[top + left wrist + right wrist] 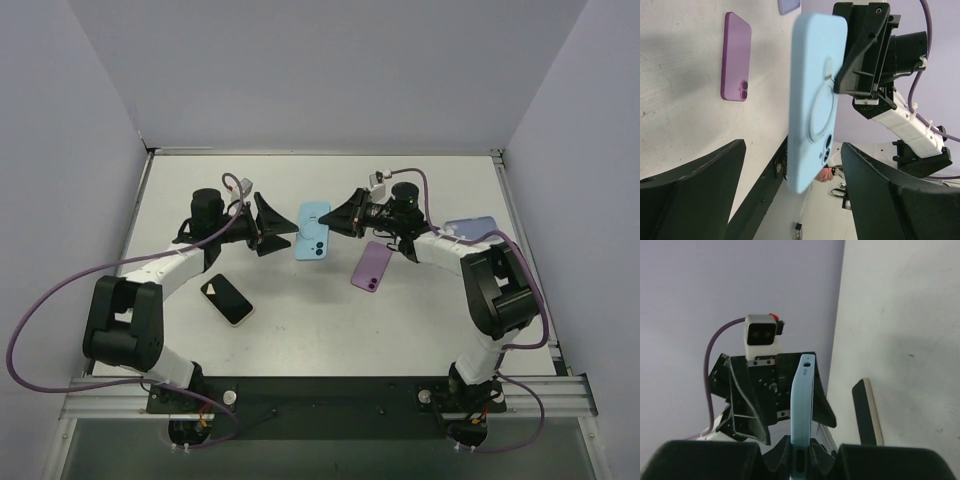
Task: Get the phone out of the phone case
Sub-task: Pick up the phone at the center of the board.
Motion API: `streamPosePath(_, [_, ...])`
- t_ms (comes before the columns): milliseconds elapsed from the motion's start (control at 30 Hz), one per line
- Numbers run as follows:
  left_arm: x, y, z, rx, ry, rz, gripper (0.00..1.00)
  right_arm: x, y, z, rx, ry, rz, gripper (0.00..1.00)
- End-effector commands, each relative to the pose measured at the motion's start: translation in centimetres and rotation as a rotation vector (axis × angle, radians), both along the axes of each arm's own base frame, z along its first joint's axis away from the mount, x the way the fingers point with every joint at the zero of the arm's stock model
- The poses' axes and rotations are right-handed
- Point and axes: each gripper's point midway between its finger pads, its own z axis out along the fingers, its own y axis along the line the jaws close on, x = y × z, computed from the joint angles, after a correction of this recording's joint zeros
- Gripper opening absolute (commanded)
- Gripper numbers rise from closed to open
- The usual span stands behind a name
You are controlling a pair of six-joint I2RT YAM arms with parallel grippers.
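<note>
Showing the pale blue phone case (pixel 314 231), with the phone (pixel 828 148) inside it (only its camera lenses appear through the cutout), held clear of the table (pixel 400 330) between the two arms. Right gripper (pixel 337 222): jaws closed through the thickness of the case at its right long edge, one finger (pixel 860 65) pressed on the back face beside the ring mark. Left gripper (pixel 288 229): jaws spread wide and gripping nothing. One jaw stands toward the near end of the case and one toward the far end, so the left long edge lies straight ahead of the fingertips, just beside them. Whether they touch cannot be told. The long axis of the case runs from near to far, across the line joining the two grippers, with the back face up. Judgement: the left arm is the free one and the nearer to the unheld edge. The coming move turns on closing onto that edge, opposite the right grip.
</note>
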Motion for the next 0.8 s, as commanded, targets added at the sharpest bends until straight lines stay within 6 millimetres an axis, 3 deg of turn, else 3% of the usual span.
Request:
streamPosePath(0, [0.7,-0.5,3.4,-0.109,-0.114,-0.033,0.87,-2.6,2.0,8.2,0.193,-0.248,0.166,0.00])
streamPosePath(100, [1.1,-0.3,2.7,-0.121,-0.090,-0.021,0.86,-3.5,3.0,8.5,0.230,-0.243,0.214,0.00])
streamPosePath(267, [1.1,-0.5,3.4,-0.191,-0.109,-0.026,0.78,-4.5,4.3,8.2,0.247,-0.233,0.267,0.00])
streamPosePath(400, [1.2,-0.5,3.7,-0.209,-0.106,-0.017,0.62,-4.7,4.8,6.5,0.207,-0.201,0.274,0.00])
streamPosePath(500, [1.2,-0.4,3.7,-0.210,-0.109,-0.010,0.43,-4.7,4.8,5.1,0.165,-0.187,0.274,0.00])
streamPosePath(533, [1.2,-0.4,3.7,-0.209,-0.109,-0.008,0.25,-4.6,4.8,4.7,0.151,-0.182,0.270,0.00])
streamPosePath(633, [1.1,-0.3,3.5,-0.205,-0.098,-0.005,0.00,-4.3,4.6,3.1,0.079,-0.166,0.256,0.00])
streamPosePath(667, [1.1,-0.3,3.5,-0.204,-0.097,-0.001,0.00,-4.0,4.4,1.7,0.026,-0.102,0.240,0.03])
streamPosePath(700, [1.1,-0.2,3.5,-0.202,-0.097,0.001,0.00,-3.8,4.1,1.4,-0.005,-0.095,0.226,0.15])
streamPosePath(733, [1.3,-0.1,3.4,-0.195,-0.084,0.017,0.00,-3.4,4.0,1.3,-0.053,-0.157,0.227,0.40])
streamPosePath(767, [1.4,0.1,3.2,-0.184,-0.069,0.029,0.00,-3.3,3.2,-1.0,-0.163,-0.059,0.191,0.52])
